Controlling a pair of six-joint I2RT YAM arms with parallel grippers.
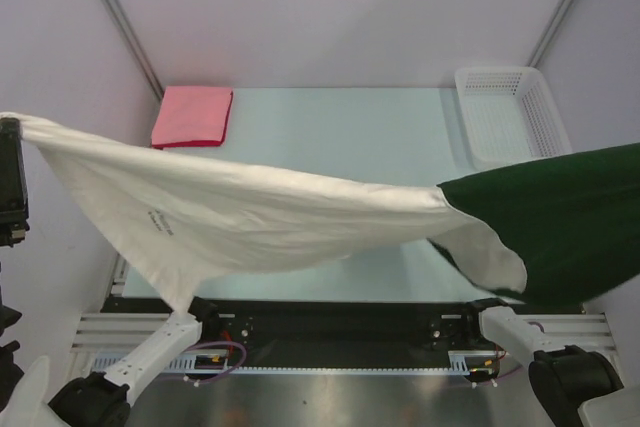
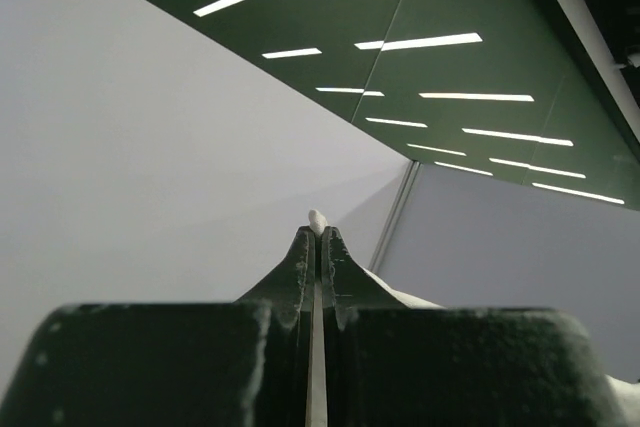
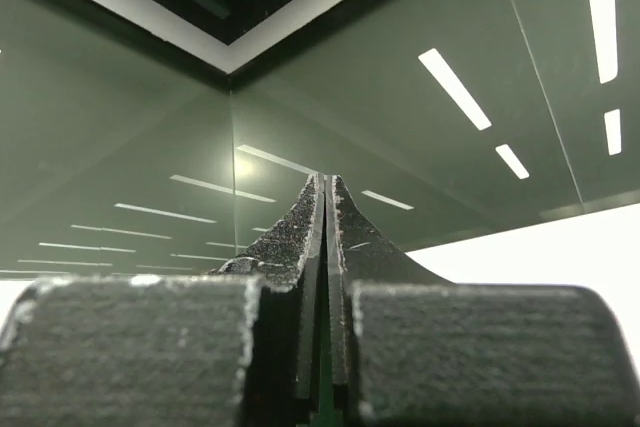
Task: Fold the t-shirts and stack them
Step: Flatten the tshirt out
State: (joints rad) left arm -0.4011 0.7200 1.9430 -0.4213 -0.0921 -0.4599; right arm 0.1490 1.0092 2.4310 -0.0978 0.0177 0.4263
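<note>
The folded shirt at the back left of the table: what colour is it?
Plain pink-red folded shirt, clearest in the top external view.

Overhead view: from above and behind the arms (image 1: pixel 150 357), looking down over the table (image 1: pixel 330 127) to the far wall (image 1: pixel 340 17), at mid distance. Wrist views: hard up behind the left gripper (image 2: pixel 317 231) and right gripper (image 3: pixel 326 181), tilted toward ceiling lights (image 2: pixel 430 42) (both aimed upward). Shared by overhead and left wrist: the cream-and-green shirt (image 1: pixel 250 217).

Top view bright, flat, even light, slightly soft. Wrist views look up at ceiling light strips (image 2: pixel 430 42) (blown-out white); left hand (image 2: pixel 318 237) dark, its near body blurred, grainy.
</note>
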